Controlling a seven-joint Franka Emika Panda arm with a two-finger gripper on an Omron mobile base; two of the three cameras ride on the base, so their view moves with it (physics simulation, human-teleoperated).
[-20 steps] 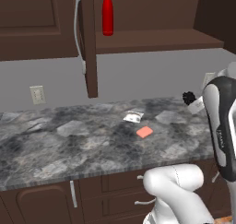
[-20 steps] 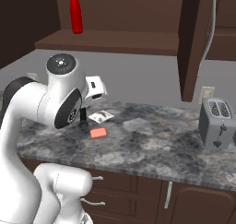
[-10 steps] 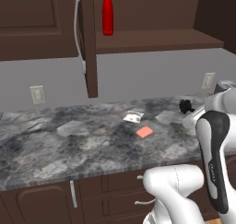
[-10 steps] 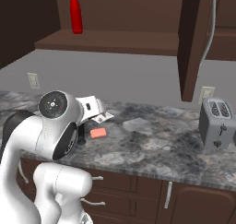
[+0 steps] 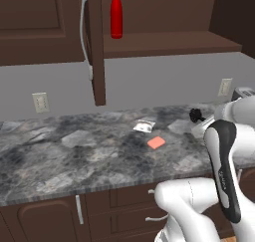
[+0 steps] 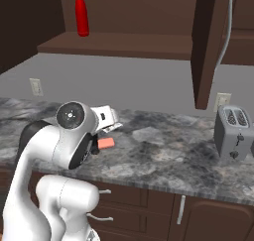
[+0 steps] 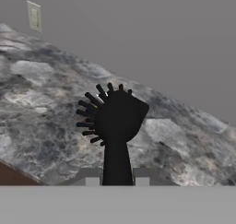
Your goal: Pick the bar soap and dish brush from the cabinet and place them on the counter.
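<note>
End effector (image 7: 117, 174) clamped on dish brush (image 7: 115, 121) handle, bristled head out front, low over counter (image 5: 74, 156) near right end, likely for set-down. Bar soap (image 5: 156, 143) flat on counter beside whitish packet (image 5: 144, 126). Cabinet (image 5: 94, 42) door open.

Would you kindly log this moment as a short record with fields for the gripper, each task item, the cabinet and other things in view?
gripper: shut on the dish brush, handle between the fingers, head pointing away, over the counter
bar soap: lying flat on the counter
cabinet: door open, shelf visible
red bottle: upright on the cabinet shelf
whitish packet: on the counter, just behind the soap
toaster: on the counter, in the right base view
</note>
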